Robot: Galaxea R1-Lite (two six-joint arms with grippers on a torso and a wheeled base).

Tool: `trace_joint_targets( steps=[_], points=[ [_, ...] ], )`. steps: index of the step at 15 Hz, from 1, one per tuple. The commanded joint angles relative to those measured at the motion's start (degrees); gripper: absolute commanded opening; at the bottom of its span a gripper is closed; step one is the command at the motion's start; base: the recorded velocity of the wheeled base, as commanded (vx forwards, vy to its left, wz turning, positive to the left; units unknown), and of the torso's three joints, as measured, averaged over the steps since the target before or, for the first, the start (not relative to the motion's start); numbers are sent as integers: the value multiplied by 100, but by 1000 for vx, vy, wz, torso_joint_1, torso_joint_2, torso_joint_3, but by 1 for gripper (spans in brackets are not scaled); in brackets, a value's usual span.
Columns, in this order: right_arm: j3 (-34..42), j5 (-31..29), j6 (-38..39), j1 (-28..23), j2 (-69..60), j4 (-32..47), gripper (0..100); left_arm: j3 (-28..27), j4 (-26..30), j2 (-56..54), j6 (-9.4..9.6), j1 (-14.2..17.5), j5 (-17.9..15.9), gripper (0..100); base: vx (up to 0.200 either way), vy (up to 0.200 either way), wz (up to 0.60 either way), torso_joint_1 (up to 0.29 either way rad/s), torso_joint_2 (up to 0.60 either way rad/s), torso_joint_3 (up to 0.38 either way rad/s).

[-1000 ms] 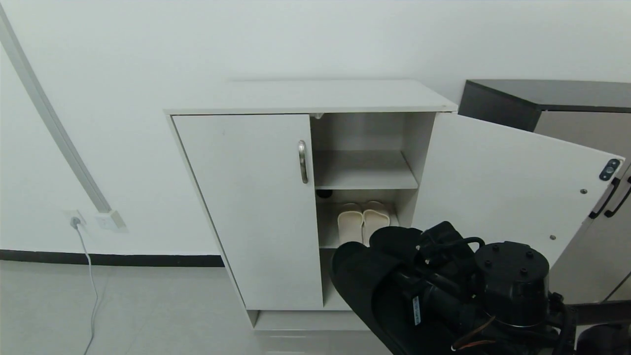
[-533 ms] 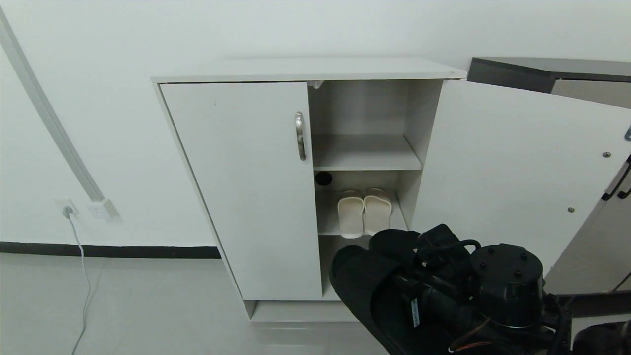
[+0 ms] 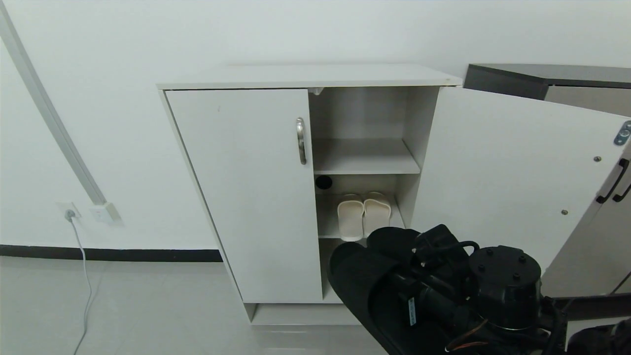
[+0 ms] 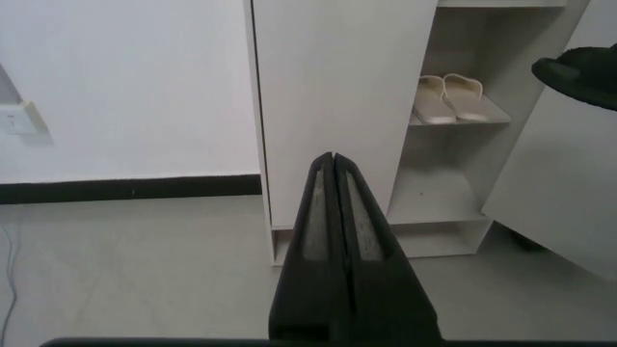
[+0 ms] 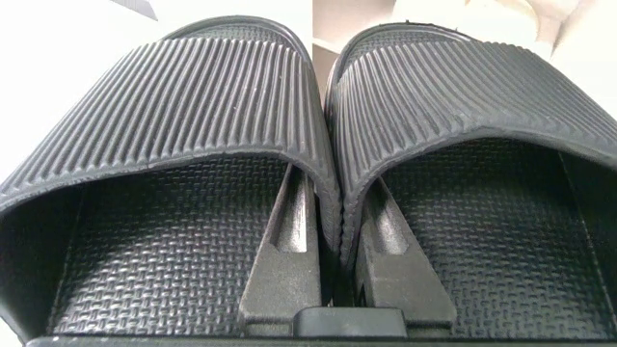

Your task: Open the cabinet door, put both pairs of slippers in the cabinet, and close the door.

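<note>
A white cabinet [image 3: 236, 192] stands against the wall with its right door [image 3: 508, 172] swung open and its left door shut. A pair of cream slippers [image 3: 363, 214] lies on the lower shelf, also seen as cream slippers [image 4: 451, 98] in the left wrist view. My right gripper [image 5: 333, 253] is shut on a pair of black slippers [image 5: 318, 106], pinching their two inner straps together. In the head view the black slippers [image 3: 365, 281] hang in front of the cabinet's open side, low down. My left gripper [image 4: 334, 166] is shut with nothing in it, out over the floor before the cabinet.
A dark cabinet [image 3: 547, 88] stands to the right, behind the open door. A wall socket with a cable [image 3: 71, 217] sits low on the wall at left. A silver handle [image 3: 300, 140] is on the shut left door. The upper shelf [image 3: 365, 158] is bare.
The head view has shifted up and down between frames, so the cabinet sits differently in the picture. The right arm with the black slippers keeps about the same place.
</note>
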Motion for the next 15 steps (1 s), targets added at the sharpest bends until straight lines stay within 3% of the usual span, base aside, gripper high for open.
trace_joint_targets(
  steps=[1,3,5,7,10,12,15],
  points=[
    [2,-71,-69,10,303,-226,0,1,-5,7,-26,1,-8,0,0,0,0,0,0,0],
    [-209,-625,-192,54,1006,-1017,0,-8,-5,7,-18,1,-17,0,0,0,0,0,205,127],
    [-631,-1469,-166,124,1516,-1069,0,1,-5,7,-18,1,-17,0,0,0,0,5,71,36],
    [-903,-1574,-113,238,1744,-946,0,1,-5,7,-18,1,-26,0,0,0,0,0,0,0],
    [-1562,-2075,247,282,1709,-32,0,1,-5,7,-18,1,-26,0,0,0,0,0,0,0],
    [-2670,-2611,862,291,1551,1515,0,1,4,7,-18,1,-26,0,0,0,0,0,0,0],
    [-3513,-2945,1135,344,1041,2982,0,1,-5,7,-18,1,-17,0,0,0,0,0,0,0]
  ],
)
